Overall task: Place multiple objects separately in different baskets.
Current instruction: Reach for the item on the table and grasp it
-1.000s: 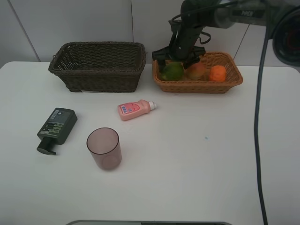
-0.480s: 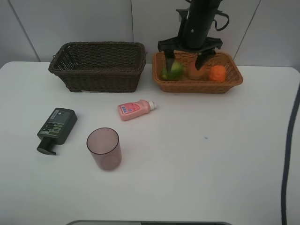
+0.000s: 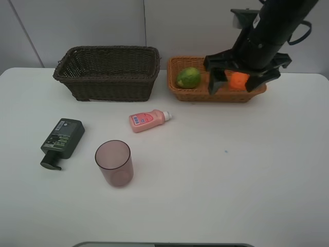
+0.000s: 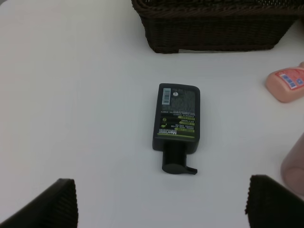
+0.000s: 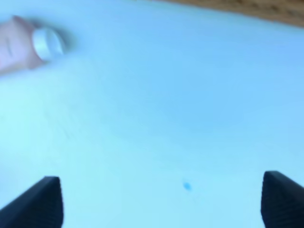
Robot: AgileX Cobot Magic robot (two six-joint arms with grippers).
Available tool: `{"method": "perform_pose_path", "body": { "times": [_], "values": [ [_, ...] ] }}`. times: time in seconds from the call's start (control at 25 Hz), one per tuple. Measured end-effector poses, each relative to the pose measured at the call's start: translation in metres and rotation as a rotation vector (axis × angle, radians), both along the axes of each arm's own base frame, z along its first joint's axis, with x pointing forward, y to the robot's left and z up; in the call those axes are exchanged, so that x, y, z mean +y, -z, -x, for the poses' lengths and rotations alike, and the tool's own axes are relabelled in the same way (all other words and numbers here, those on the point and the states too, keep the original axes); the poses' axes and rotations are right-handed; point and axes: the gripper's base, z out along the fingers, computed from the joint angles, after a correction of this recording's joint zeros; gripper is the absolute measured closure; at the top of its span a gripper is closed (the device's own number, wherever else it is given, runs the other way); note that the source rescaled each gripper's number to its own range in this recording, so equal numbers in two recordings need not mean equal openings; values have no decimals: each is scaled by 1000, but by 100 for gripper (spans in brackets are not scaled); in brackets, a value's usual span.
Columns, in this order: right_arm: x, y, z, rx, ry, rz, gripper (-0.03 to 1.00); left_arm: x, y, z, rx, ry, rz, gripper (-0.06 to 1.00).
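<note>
The dark green pump bottle (image 3: 61,141) lies flat on the white table at the left. The pink white-capped bottle (image 3: 148,120) lies near the middle, with the mauve cup (image 3: 114,162) upright in front of it. A green-yellow fruit (image 3: 188,77) and an orange (image 3: 238,81) sit in the orange-tan basket (image 3: 216,95). The dark brown basket (image 3: 108,72) holds nothing I can see. My right gripper (image 3: 236,86) hangs open above the bare table in front of that tan basket, holding nothing. My left gripper (image 4: 161,209) is open in front of the pump bottle (image 4: 176,124) and is out of the high view.
The right wrist view is blurred and shows the pink bottle's cap (image 5: 45,42), bare table with a blue speck (image 5: 186,186) and a strip of tan basket (image 5: 247,9). The left wrist view also catches the dark basket (image 4: 213,28), the pink bottle (image 4: 287,84) and the cup (image 4: 294,166).
My right arm has swung from over the tan basket's left part, by the green fruit, to the right and toward the basket's front. The objects on the table have not moved.
</note>
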Motion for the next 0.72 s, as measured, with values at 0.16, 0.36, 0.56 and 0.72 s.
{"method": "perform_pose_path", "body": {
  "times": [0.16, 0.36, 0.56, 0.72],
  "values": [
    [-43, -20, 31, -48, 97, -19, 19, 0, 0, 0, 0, 0, 0, 3],
    [-90, -44, 82, -129, 228, -38, 19, 0, 0, 0, 0, 0, 0, 3],
    [-107, -67, 145, -287, 252, -76, 19, 0, 0, 0, 0, 0, 0, 3],
    [-116, -78, 195, -412, 255, -115, 19, 0, 0, 0, 0, 0, 0, 3]
  ]
}}
